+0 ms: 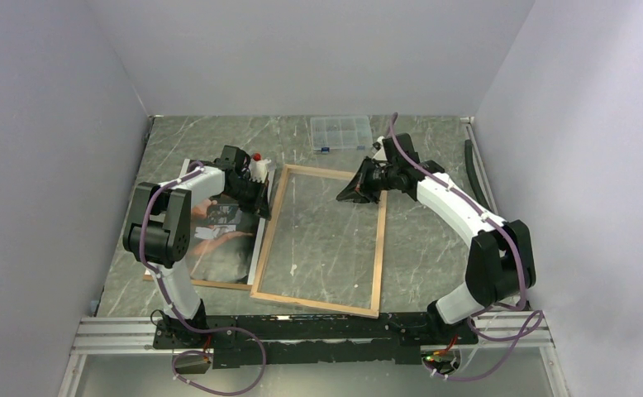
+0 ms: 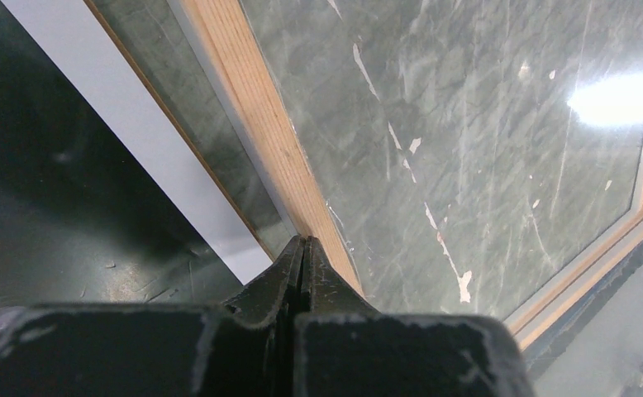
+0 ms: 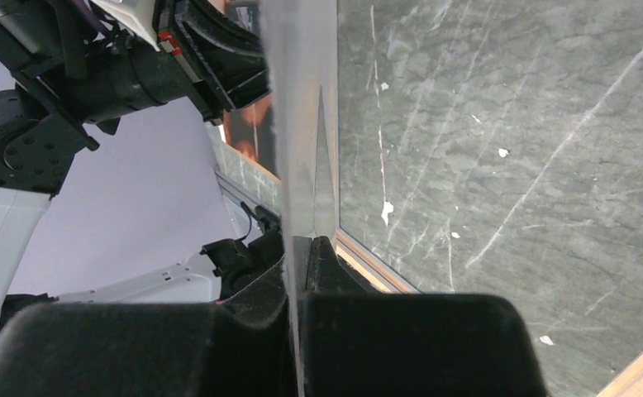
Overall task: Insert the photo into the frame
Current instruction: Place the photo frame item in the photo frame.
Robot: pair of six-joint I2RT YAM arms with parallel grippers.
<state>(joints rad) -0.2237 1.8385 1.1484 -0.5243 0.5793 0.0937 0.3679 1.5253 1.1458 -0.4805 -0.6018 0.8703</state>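
Observation:
The frame [image 1: 378, 248] lies back-up in the middle of the table, light wood rails around marbled table seen through it. The photo [image 1: 219, 240], dark with orange tones and a white border, lies left of it under my left arm. My left gripper [image 1: 259, 197] is shut with nothing between its jaws, its tips [image 2: 304, 241] at the outer edge of the frame's left rail [image 2: 256, 107]. My right gripper [image 1: 343, 197] hovers over the frame's far right part, shut [image 3: 302, 240] on a thin clear pane [image 3: 302, 99] seen edge-on.
A clear plastic compartment box [image 1: 340, 132] sits at the back. A brown backing board [image 1: 190, 284] shows under the photo's near edge. Grey walls close in the left, back and right. A black cable [image 1: 469, 161] runs along the right wall.

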